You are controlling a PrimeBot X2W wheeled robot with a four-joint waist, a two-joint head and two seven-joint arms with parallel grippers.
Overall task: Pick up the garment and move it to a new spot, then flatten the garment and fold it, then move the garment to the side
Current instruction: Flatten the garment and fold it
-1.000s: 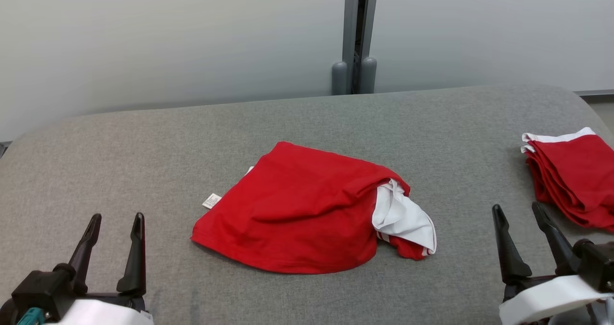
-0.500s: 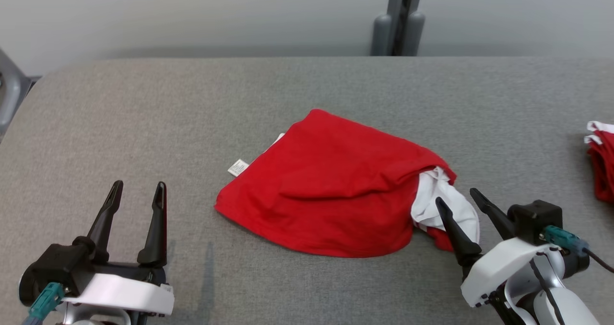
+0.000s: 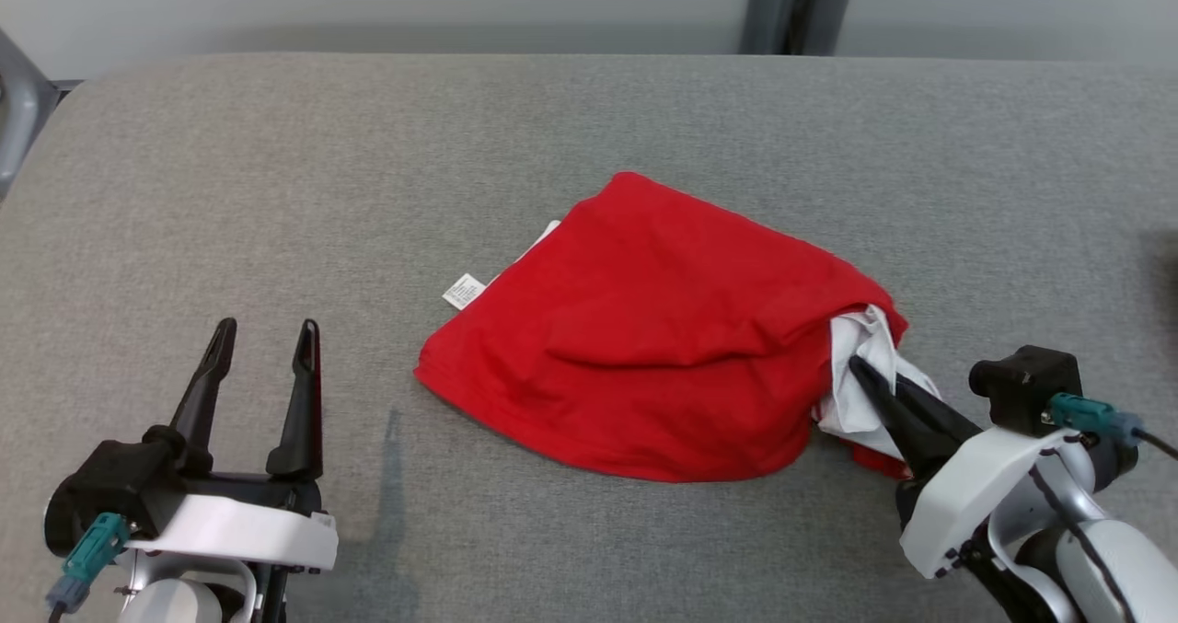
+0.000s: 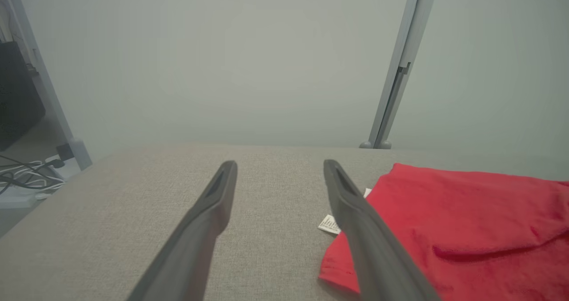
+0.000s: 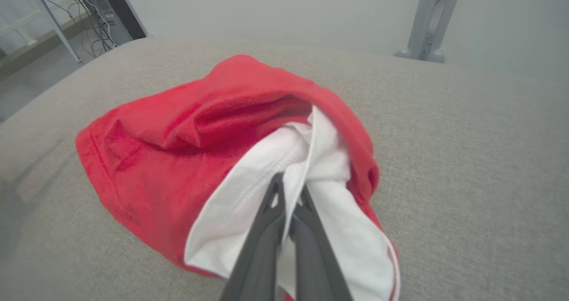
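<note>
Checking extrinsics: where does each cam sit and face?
Head view: on the head, facing forward-down at the grey padded surface; left gripper open, right gripper pinching the red garment.
Left wrist view: on that wrist, facing along its spread fingers toward the wall.
Right wrist view: on that wrist, facing along its shut fingers at the white fabric.
Head and left wrist views share the care label.

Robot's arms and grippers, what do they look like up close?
Both the left gripper and right gripper have two long, tapering black fingers on a black block. Behind sit glossy white shells, each with a teal connector; a black cable leaves the right one.
</note>
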